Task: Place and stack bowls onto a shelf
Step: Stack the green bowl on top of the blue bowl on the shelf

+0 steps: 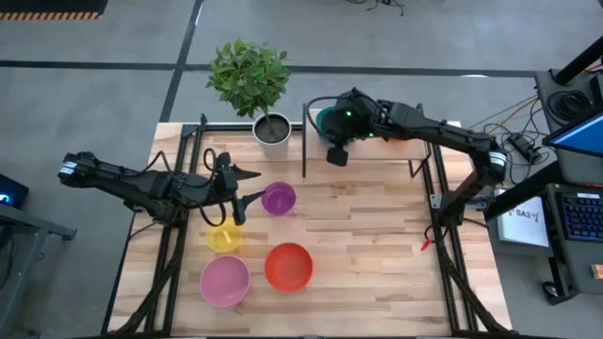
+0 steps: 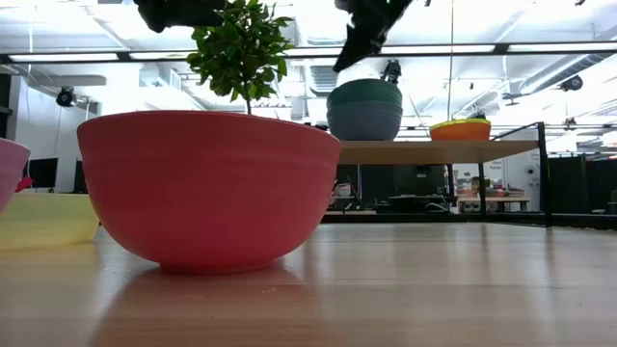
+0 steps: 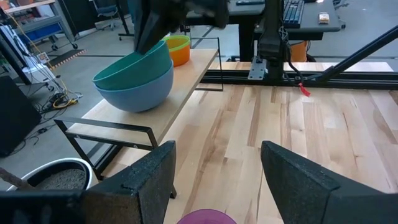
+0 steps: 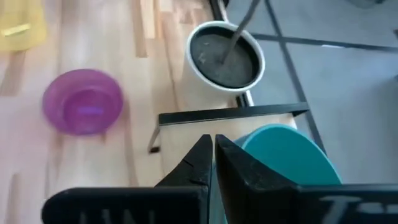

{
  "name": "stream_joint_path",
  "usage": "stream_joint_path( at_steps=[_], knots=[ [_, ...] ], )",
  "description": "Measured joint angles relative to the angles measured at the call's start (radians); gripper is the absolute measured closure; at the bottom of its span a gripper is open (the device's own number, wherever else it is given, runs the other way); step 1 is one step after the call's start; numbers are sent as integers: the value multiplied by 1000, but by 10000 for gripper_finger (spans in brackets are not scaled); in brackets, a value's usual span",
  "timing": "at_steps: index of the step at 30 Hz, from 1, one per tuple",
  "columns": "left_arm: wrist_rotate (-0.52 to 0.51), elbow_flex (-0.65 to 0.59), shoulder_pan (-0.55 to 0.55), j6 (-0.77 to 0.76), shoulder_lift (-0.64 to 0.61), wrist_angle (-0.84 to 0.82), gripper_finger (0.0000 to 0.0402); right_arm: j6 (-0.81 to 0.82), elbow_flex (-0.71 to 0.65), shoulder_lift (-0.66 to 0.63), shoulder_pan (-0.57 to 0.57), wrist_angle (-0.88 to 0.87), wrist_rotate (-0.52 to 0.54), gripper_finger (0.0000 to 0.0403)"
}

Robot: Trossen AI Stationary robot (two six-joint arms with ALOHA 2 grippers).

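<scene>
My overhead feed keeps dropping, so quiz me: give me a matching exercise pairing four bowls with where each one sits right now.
Column one:
1. teal bowl
2. orange bowl
3. purple bowl
4. pink bowl

Column two:
A. tabletop, by the open left hand
B. nested in the blue bowl on the shelf
C. tabletop, beside the red bowl
D. shelf, beside the stack

Pairs: 1-B, 2-D, 3-A, 4-C
</scene>
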Motion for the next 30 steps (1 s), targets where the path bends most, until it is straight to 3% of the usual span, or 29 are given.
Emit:
stream_joint_path(
  at_steps=[6,19,24,30],
  knots=[
    [0,0,0,0,0,0,183,17,-150,-37,-34,174,0,394],
    [0,0,0,3,0,0,183,51,-219,-56,-33,243,0,394],
    [0,0,0,3,0,-3,183,86,-237,-137,-28,283,-7,394],
    [0,0,0,11,0,-4,183,144,-458,-302,-29,439,-12,394]
  ],
)
